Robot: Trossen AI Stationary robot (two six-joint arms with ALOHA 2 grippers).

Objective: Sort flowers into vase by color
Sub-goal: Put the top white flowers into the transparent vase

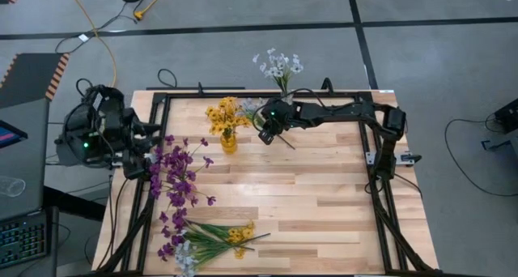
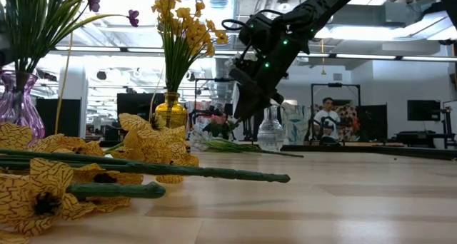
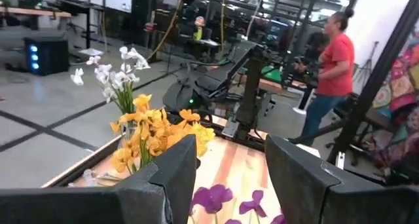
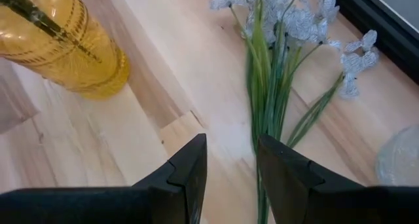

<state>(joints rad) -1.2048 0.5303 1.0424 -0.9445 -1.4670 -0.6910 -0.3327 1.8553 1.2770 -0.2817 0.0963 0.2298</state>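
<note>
Yellow flowers stand in an amber vase, purple flowers in a purple glass vase, and white flowers in a clear vase. More white sprays lie flat on the table by the amber vase. A mixed bunch lies at the near left. My right gripper hovers open above the lying white sprays' green stems. My left gripper stands open and level beside the purple flowers, with nothing between its fingers.
A black frame runs along the table's edges. In the low view, long green stems and yellow petals lie close in front. A person walks in the room beyond the table. Bare wood fills the middle and right.
</note>
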